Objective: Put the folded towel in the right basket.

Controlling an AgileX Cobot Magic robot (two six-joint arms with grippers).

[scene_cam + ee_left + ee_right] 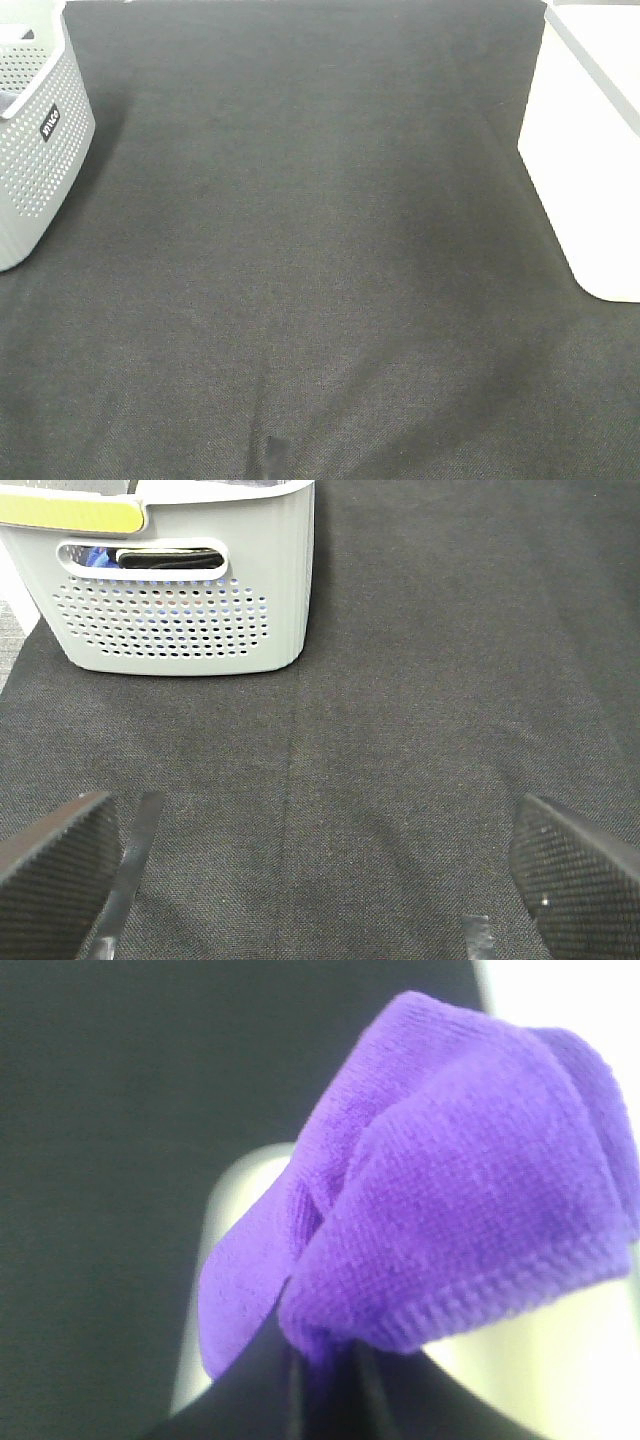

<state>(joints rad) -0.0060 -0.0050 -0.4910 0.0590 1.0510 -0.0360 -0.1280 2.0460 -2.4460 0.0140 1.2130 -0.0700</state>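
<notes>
The folded purple towel (450, 1190) fills the right wrist view. My right gripper (325, 1365) is shut on its lower edge and holds it up off the cloth; the towel hides the fingertips. A bright white surface (560, 1380) lies behind and under the towel, probably the right basket. The white right basket (590, 150) stands at the right edge of the exterior high view. My left gripper (310, 880) is open and empty, well above the dark cloth, with its fingers (50, 870) spread wide. Neither gripper shows in the exterior high view.
A grey perforated basket (35, 150) stands at the far left; the left wrist view shows it (180, 610) ahead of the left gripper, with dark and blue items inside. A dark cloth (320, 250) covers the table between the two baskets.
</notes>
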